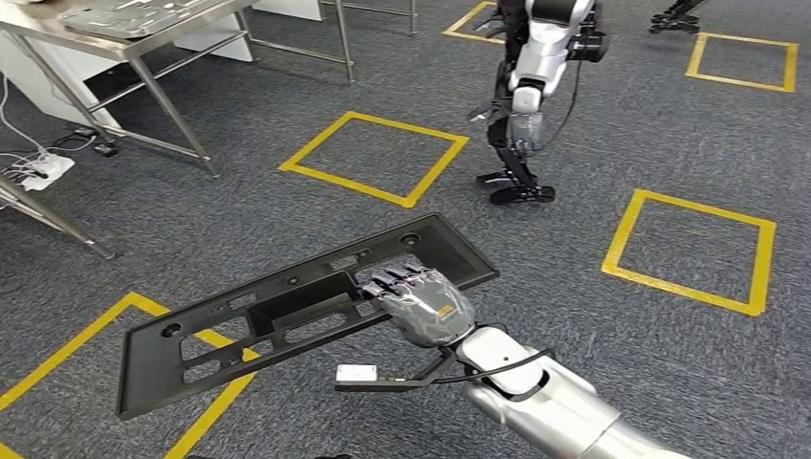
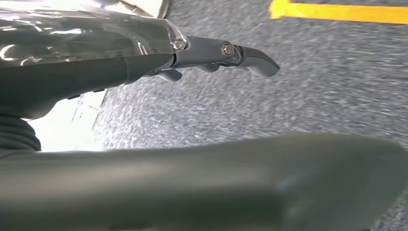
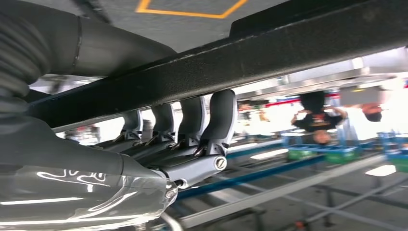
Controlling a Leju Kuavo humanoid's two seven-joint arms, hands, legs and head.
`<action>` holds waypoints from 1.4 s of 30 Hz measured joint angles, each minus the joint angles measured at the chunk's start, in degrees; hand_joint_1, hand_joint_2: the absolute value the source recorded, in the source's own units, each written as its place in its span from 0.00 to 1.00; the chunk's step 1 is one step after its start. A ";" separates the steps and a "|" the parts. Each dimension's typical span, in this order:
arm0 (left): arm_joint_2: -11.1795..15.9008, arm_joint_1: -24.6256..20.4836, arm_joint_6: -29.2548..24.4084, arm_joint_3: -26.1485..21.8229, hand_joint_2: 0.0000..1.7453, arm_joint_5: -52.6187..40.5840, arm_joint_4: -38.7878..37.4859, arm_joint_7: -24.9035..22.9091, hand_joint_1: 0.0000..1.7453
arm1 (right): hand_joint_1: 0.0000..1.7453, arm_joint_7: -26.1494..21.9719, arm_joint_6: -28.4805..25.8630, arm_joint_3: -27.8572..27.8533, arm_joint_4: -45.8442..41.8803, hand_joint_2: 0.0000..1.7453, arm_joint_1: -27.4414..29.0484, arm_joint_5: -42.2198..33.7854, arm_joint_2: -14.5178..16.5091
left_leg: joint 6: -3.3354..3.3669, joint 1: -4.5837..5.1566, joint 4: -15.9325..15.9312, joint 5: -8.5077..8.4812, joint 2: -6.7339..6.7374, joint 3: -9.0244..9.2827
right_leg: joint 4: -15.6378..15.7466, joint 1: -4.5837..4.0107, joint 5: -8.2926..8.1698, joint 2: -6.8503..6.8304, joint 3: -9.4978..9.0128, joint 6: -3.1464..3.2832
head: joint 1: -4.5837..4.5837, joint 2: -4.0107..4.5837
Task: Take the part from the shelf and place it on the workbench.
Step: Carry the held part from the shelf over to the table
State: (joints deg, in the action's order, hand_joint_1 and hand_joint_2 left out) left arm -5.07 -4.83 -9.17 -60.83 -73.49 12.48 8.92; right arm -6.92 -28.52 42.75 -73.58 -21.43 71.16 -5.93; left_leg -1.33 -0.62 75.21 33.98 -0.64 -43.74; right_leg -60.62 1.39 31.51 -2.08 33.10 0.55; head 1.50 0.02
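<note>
Right hand [image 1: 421,304] grips the long black part [image 1: 287,311] toward its right end, fingers [image 3: 219,115] hooked over its edge, holding it above the grey floor [image 1: 574,191]. Left hand [image 2: 144,57] holds nothing, its fingers nearly straight.

Your right hand [image 1: 421,304] grips the black part [image 1: 296,308], held flat above grey carpet [image 1: 287,220]. At one o'clock stands another robot [image 1: 536,86]; at eleven, a steel table [image 1: 143,38]. Yellow squares [image 1: 375,156] mark the floor.
</note>
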 joint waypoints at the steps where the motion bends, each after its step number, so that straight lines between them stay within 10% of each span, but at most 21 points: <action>1: -0.01 0.11 -0.09 0.03 1.00 -0.04 0.00 -0.11 0.00 | 1.00 -0.11 -0.02 0.04 -0.01 1.00 -0.02 0.00 0.00 | 0.07 -0.02 -1.31 -1.37 0.18 0.51 | 0.00 -0.04 0.27 -0.76 -0.29 -0.06 | 0.00 0.00; 4: -0.01 0.12 -0.38 0.10 1.00 -0.08 0.00 -0.22 0.00 | 1.00 -0.31 -0.08 0.10 -0.02 1.00 -0.18 0.00 0.02 | 1.11 0.72 -11.22 -6.35 3.28 5.41 | 0.08 -0.25 1.23 -2.82 -1.47 -0.51 | -0.01 0.00; 8: 0.01 0.05 -0.45 0.14 1.00 -0.07 0.00 -0.03 0.00 | 1.00 -0.40 -0.21 0.24 -0.10 1.00 -0.59 0.02 0.16 | 2.74 1.65 -14.31 -6.30 4.12 6.93 | 0.50 -0.46 2.15 -5.08 -2.64 -1.65 | -0.03 0.00; 11: 0.04 0.01 -0.50 0.15 1.00 -0.21 0.00 0.05 0.00 | 1.00 -0.45 -0.31 0.37 -0.33 1.00 -0.95 0.04 0.31 | 3.57 1.08 -15.41 -6.38 2.27 8.14 | -2.69 -0.27 4.45 -1.79 -2.16 -2.21 | -0.10 0.00; 14: -0.02 -0.37 -0.44 0.17 1.00 -0.34 0.00 -0.01 0.00 | 1.00 -0.49 -0.36 0.55 -0.27 1.00 -0.69 0.05 0.01 | 4.09 1.00 -15.47 -6.11 -0.04 8.61 | -12.81 -0.25 8.05 1.57 3.55 -2.27 | -0.15 0.01; 16: -0.07 -0.23 -0.42 0.18 1.00 -0.37 0.00 -0.01 0.00 | 1.00 -0.62 -0.33 0.78 -0.22 1.00 -0.51 0.06 -0.22 | 4.04 0.97 -15.42 -5.89 -1.79 8.93 | -13.80 -0.25 6.27 1.92 5.39 -2.39 | -0.15 0.01; 19: -0.07 -0.20 -0.44 0.19 1.00 -0.38 0.00 0.15 0.00 | 1.00 -0.75 -0.30 1.13 -0.20 1.00 -0.67 0.02 -0.37 | 3.45 0.77 -15.03 -5.33 -4.22 9.24 | -4.11 0.08 -0.51 4.78 2.59 -2.49 | -0.14 0.00; 21: -0.07 -0.29 -0.45 0.19 1.00 -0.39 0.00 0.27 0.00 | 1.00 -0.79 -0.25 1.34 -0.20 1.00 -0.66 -0.05 -0.50 | 2.89 0.57 -14.72 -5.18 -5.68 8.73 | -0.57 0.23 -1.53 7.10 1.42 -2.22 | -0.13 0.00; 23: -0.06 -0.07 -0.44 0.19 1.00 -0.39 0.00 0.32 0.00 | 1.00 -0.80 -0.22 1.48 -0.25 1.00 -0.72 -0.06 -0.48 | 2.38 0.31 -14.74 -5.23 -6.97 8.31 | -0.13 0.14 -1.08 6.58 1.15 -1.61 | -0.13 0.00; 26: -0.08 0.04 -0.41 0.18 1.00 -0.39 0.00 0.35 0.00 | 1.00 -0.82 -0.22 1.53 -0.31 1.00 -1.07 -0.10 -0.17 | 1.49 0.46 -11.92 -3.52 -3.82 6.97 | 0.25 0.35 -0.84 4.24 0.43 -0.57 | -0.07 0.00; 30: -0.10 -0.32 -0.42 0.18 1.00 -0.39 0.00 0.35 0.00 | 1.00 -0.90 -0.21 1.66 -0.27 1.00 -1.04 -0.09 -0.10 | 0.53 0.02 0.17 0.54 -0.01 0.29 | 0.26 0.19 0.14 0.57 -0.49 -0.14 | -0.04 0.01; 35: -0.09 -0.14 -0.48 0.18 1.00 -0.37 0.00 0.42 0.00 | 1.00 -0.97 -0.24 1.96 -0.27 1.00 -1.25 -0.11 -0.08 | 1.62 0.77 -11.90 -7.09 3.61 5.50 | 0.39 -0.03 1.92 -2.99 -2.70 -0.91 | -0.04 0.00; 39: -0.07 -0.03 -0.81 0.17 1.00 -0.06 0.00 0.48 0.00 | 1.00 -0.98 0.00 2.25 -0.30 1.00 -1.75 0.07 0.21 | 3.06 1.37 -14.06 -6.39 3.40 6.49 | 0.89 -0.26 2.78 -4.86 -3.74 -2.14 | -0.07 0.00; 42: 0.07 -0.09 -1.23 0.14 1.00 0.17 0.00 0.68 0.00 | 1.00 -0.97 0.82 2.69 -0.29 1.00 -2.44 0.53 0.51 | 3.84 0.75 -14.95 -6.34 1.64 7.62 | -3.80 -0.15 5.53 -0.93 -2.05 -2.53 | -0.15 0.01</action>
State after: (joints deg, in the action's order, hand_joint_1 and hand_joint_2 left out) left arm -4.99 -4.92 -10.40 -60.69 -73.31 12.48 9.60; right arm -7.90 -27.69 45.44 -73.87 -23.87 71.69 -5.42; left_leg 2.51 0.13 60.25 27.64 1.00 -36.11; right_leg -64.42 1.24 37.05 -3.01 31.04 -1.98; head 1.35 0.02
